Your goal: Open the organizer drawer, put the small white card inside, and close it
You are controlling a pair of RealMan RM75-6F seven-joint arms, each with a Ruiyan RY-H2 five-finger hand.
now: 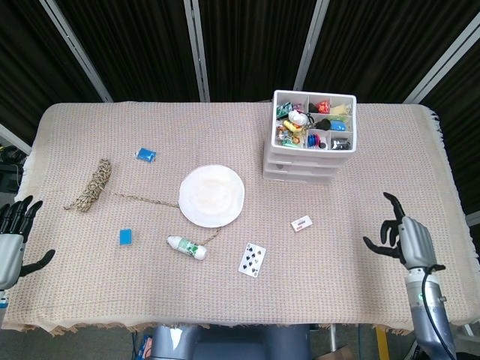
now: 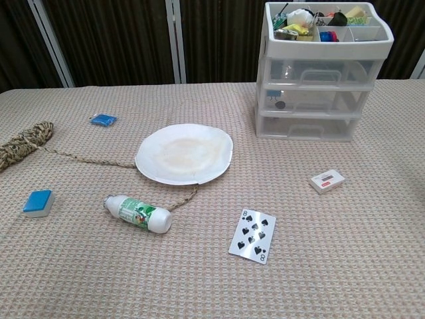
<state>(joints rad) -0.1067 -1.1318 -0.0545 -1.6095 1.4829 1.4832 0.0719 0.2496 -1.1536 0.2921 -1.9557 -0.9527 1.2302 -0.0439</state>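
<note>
A white plastic organizer [image 1: 311, 142] [image 2: 323, 73] stands at the back right of the table, its three clear drawers shut and its top tray full of small colourful items. The small white card [image 1: 301, 223] [image 2: 327, 181] lies flat on the cloth in front of it. My right hand [image 1: 403, 238] hovers over the table's right side, fingers partly curled, holding nothing, well to the right of the card. My left hand [image 1: 13, 240] sits at the left table edge, fingers apart and empty. Neither hand shows in the chest view.
A white paper plate [image 1: 211, 195] lies mid-table with a rope [image 1: 91, 185] trailing left from it. A small bottle [image 1: 187, 247], a playing card [image 1: 253, 259], and two blue blocks [image 1: 126, 237] [image 1: 145, 154] lie around them.
</note>
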